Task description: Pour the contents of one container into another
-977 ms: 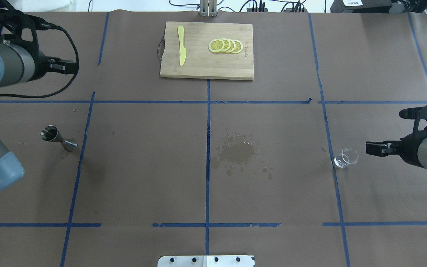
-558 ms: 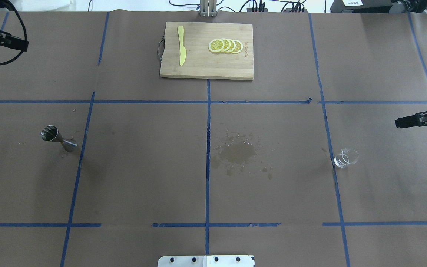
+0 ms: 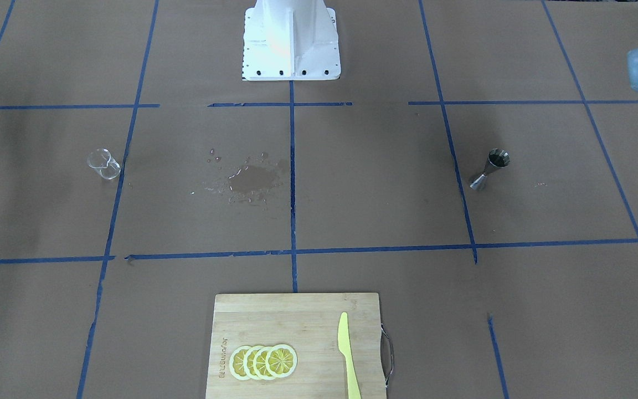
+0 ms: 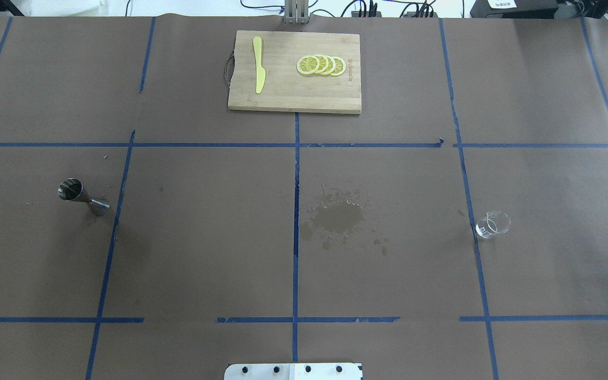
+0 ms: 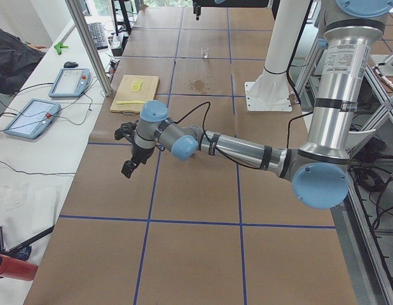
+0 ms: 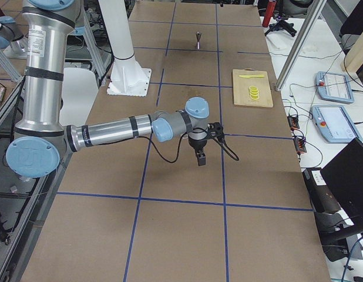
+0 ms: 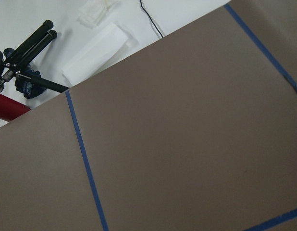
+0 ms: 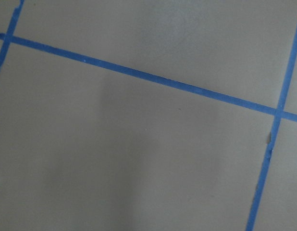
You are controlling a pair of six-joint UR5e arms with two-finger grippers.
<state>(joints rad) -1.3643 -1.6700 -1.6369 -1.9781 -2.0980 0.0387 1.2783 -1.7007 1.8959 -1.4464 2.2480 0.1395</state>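
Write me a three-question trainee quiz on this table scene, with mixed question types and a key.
1. True or false: the glass cup stands upright with nothing gripping it.
2. What lies on the paper between the glass cup and the jigger?
A) a wet patch
B) a sponge
C) a second jigger
3. Fill in: on the cutting board, apart from the lemon slices, lies a yellow ____.

Key: 1 true; 2 A; 3 knife.
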